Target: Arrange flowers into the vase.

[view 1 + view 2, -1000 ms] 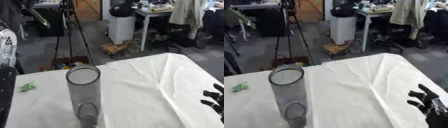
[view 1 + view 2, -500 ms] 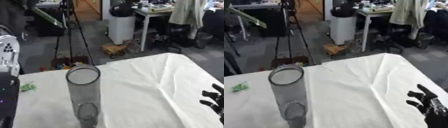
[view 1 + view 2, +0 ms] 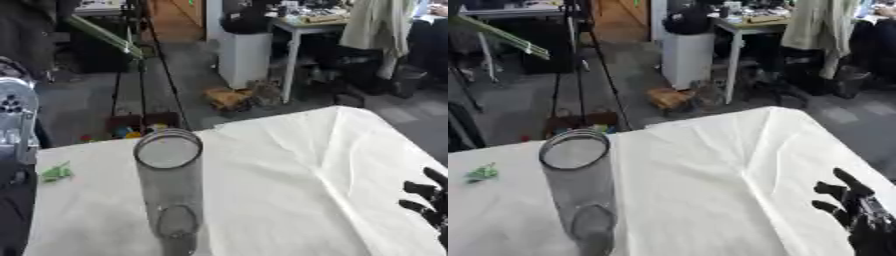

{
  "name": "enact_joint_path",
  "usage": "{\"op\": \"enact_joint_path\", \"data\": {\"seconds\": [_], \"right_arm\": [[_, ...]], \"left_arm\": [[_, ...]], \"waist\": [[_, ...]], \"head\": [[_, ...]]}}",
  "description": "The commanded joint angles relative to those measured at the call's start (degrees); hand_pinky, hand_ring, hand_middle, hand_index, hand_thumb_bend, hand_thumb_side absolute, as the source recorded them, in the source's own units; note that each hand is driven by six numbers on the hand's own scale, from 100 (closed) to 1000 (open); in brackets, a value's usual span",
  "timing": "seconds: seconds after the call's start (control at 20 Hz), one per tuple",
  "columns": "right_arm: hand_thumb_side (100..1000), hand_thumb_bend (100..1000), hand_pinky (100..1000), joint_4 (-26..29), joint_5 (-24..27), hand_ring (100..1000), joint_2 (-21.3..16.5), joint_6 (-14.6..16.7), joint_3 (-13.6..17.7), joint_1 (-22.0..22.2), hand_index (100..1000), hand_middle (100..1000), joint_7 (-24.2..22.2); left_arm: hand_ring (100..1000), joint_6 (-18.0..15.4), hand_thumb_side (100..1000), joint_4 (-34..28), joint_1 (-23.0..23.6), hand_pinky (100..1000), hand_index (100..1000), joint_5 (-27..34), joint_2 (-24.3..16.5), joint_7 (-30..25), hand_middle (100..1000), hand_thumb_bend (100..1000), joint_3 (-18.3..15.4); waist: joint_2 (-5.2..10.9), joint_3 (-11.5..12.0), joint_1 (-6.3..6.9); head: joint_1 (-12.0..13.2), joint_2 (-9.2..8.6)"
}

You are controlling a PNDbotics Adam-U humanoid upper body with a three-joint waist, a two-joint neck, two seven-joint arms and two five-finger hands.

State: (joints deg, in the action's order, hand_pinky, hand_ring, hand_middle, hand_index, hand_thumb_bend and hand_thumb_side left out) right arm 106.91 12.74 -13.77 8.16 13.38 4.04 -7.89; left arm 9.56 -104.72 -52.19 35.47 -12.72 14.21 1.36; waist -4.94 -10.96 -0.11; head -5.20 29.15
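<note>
Clear cylindrical vase [image 3: 170, 187] stands upright on the counter [image 3: 289, 170], which is covered by a white cloth. Its open mouth faces up and its long axis is vertical; nothing shows inside it.

Right hand [image 3: 859, 215] rests at the lower right of the counter, fingers [image 3: 843, 180] straight and spread, pointing up and away, holding nothing. From these fingers the vase lies well apart toward the robot's left, with bare cloth between.

Left arm: a silver and black part [image 3: 16, 125] shows at the left edge of the left eye view only. The left hand itself is not visible in either view, so the state of its fingers cannot be told.

Flower: a long pale green stem [image 3: 502, 34] crosses the upper left, slanting down to the right, above and beyond the vase. It seems to be a flower stem held up on the left side, though what holds it is cut off by the frame. A small green scrap [image 3: 56, 172] lies on the cloth left of the vase, far from the right fingers; possibly a leaf.

Judgement: the left side is the nearer to both stem and vase. The coming move turns on bringing the stem's lower end over the mouth and tipping its long axis toward vertical.
</note>
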Motion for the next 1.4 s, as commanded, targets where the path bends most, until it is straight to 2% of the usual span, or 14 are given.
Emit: {"op": "enact_joint_path", "data": {"seconds": [0.05,0.7,1.4], "right_arm": [[1000,100,773,0.53,0.26,910,-0.61,0.04,0.14,-0.16,960,670,-0.14],[1000,100,772,0.53,0.28,910,-0.67,0.07,0.16,-0.10,959,669,-0.27],[1000,100,771,0.60,0.29,910,-0.69,0.09,0.21,-0.03,958,668,-0.34]], "left_arm": [[100,0.00,790,-0.38,-0.77,100,139,3.42,-2.03,0.30,100,955,-0.09],[100,-0.70,791,-0.66,-0.73,100,140,17.06,-4.99,2.04,100,947,-0.99],[100,-1.05,784,-1.49,-0.44,100,140,30.52,-8.71,4.43,100,977,-2.22]], "waist": [[0.68,0.09,-0.24],[0.71,0.53,-0.21],[0.73,0.72,-0.10]], "head": [[-0.23,0.18],[-0.35,0.34],[-0.55,0.39]]}}
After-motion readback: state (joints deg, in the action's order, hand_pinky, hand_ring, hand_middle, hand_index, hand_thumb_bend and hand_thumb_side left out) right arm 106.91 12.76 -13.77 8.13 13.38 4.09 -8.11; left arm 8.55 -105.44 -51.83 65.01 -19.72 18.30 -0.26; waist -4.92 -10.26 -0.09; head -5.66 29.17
